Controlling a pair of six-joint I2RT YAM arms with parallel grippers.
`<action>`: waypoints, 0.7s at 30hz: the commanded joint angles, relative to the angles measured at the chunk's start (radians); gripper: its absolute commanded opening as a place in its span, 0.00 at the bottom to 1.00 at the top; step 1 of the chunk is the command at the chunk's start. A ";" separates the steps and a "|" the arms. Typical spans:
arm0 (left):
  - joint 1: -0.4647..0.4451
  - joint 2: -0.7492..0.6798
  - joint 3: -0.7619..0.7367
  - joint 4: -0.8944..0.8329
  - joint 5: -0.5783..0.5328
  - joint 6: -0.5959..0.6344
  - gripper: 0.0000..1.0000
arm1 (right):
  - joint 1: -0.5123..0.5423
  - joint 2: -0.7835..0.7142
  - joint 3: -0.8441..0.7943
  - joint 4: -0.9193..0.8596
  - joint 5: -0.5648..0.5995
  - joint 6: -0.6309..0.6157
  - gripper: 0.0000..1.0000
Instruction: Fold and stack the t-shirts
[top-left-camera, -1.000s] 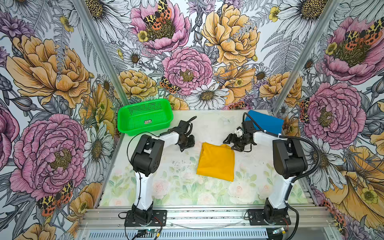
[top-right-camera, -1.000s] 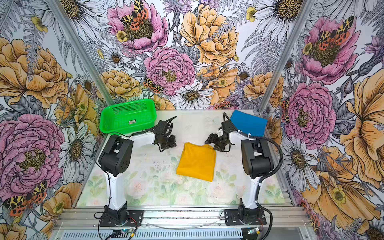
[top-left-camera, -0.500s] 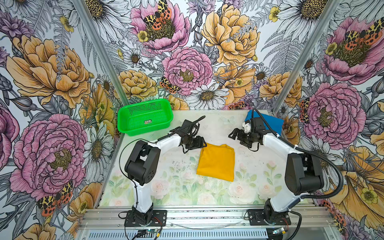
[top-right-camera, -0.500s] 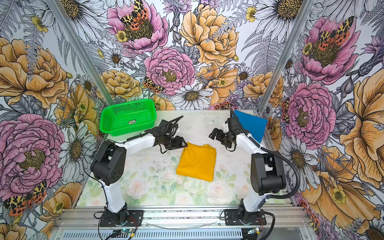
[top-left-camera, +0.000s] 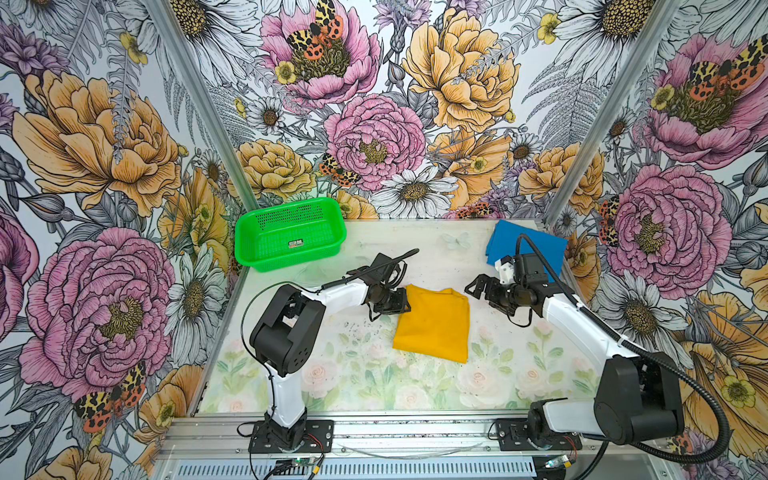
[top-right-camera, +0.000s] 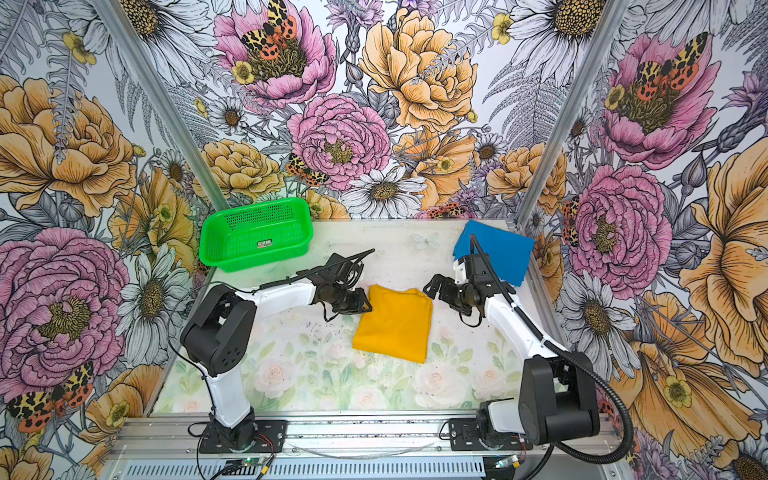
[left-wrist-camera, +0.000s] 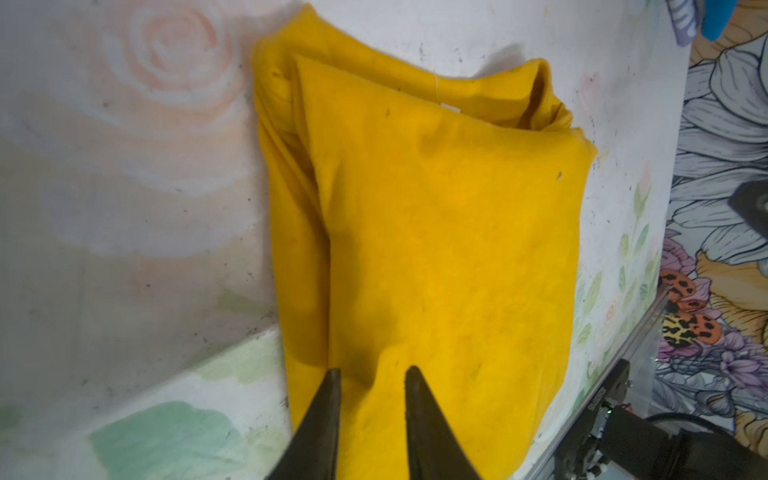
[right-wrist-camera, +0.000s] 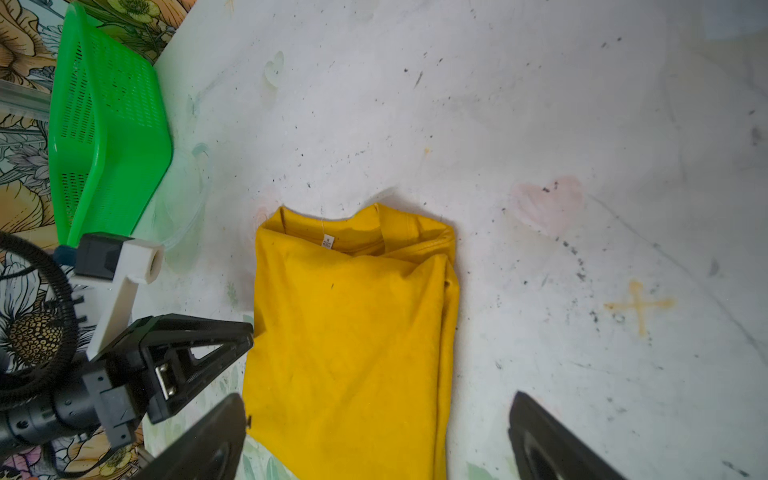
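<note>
The yellow t-shirt (top-left-camera: 432, 326) (top-right-camera: 392, 326) lies folded in a rectangle at the middle of the table, collar toward the back. My left gripper (top-left-camera: 405, 306) (top-right-camera: 368, 305) is at its left edge. In the left wrist view the gripper (left-wrist-camera: 372, 374) is partly open at the yellow t-shirt (left-wrist-camera: 436, 216). My right gripper (top-left-camera: 478, 291) (top-right-camera: 434, 289) hovers wide open by the shirt's back right corner. In the right wrist view the gripper (right-wrist-camera: 376, 415) straddles the yellow t-shirt (right-wrist-camera: 353, 316), gripping nothing. The blue t-shirt (top-left-camera: 525, 245) (top-right-camera: 496, 249) lies folded at the back right.
A green perforated basket (top-left-camera: 289, 232) (top-right-camera: 253, 239) (right-wrist-camera: 108, 137) stands at the back left corner. Flowered walls close in the table (top-left-camera: 374, 374) on three sides. A metal rail with both arm bases runs along the front edge.
My left gripper has moved right to the yellow t-shirt's left edge and is partly open at the cloth. The right gripper has opened wider, staying near the shirt's back right corner.
</note>
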 joint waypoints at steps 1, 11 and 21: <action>-0.006 0.027 -0.028 0.006 -0.044 0.001 0.10 | 0.015 -0.028 -0.043 0.000 -0.045 0.003 0.99; -0.002 0.028 -0.071 0.006 -0.087 0.011 0.00 | 0.121 0.023 -0.128 0.003 -0.005 0.057 1.00; -0.002 0.023 -0.146 0.034 -0.114 0.013 0.00 | 0.266 0.175 -0.113 0.102 0.005 0.137 0.99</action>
